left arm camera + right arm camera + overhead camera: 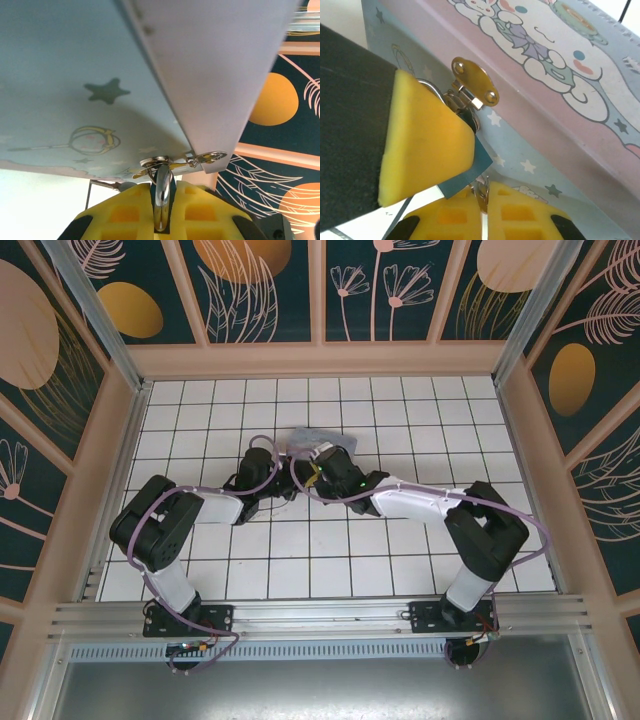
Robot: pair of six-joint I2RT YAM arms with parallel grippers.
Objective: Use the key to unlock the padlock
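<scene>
Caught the tin box [555, 115] across the upper right. Saw left gripper [161, 212] clamped tight on the padlock [162, 182] at bottom centre, under the hasp [165, 161]. Saw right gripper [483, 215] pinched on the key [483, 192], bottom centre, just below the padlock.
</scene>
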